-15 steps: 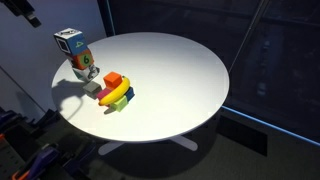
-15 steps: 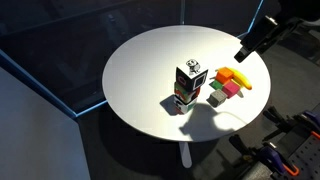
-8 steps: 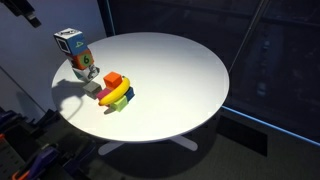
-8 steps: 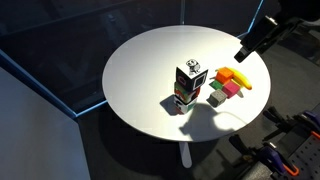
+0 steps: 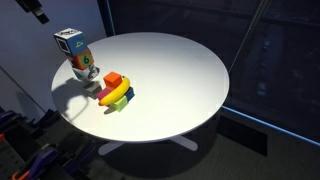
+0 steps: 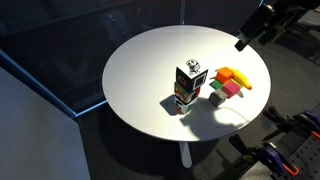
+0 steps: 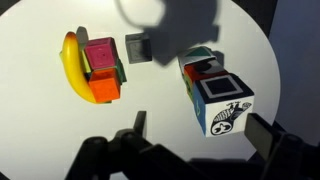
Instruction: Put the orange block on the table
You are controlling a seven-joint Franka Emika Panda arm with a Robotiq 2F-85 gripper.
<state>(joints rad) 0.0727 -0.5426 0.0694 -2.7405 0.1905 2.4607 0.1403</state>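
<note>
The orange block (image 5: 113,79) sits on a small pile of toy blocks beside a yellow banana toy (image 5: 118,98), near the edge of the round white table (image 5: 180,80). In the wrist view the orange block (image 7: 104,89) lies next to a pink block (image 7: 100,54) and the banana (image 7: 71,64). In an exterior view it shows small (image 6: 225,72). My gripper (image 7: 200,120) is open and empty, high above the table, off to one side of the stack of printed cubes (image 7: 216,98). It shows at the frame edge in both exterior views (image 5: 37,13) (image 6: 247,38).
The tall stack of printed cubes (image 5: 75,55) stands upright near the pile, also seen in an exterior view (image 6: 190,85). A small grey block (image 7: 137,48) lies between pile and stack. The table edge is close behind the pile. Dark floor and a glass wall surround the table.
My gripper has risen a little and moved to the right in one exterior view. The blocks, banana and stack of printed cubes have not moved.
</note>
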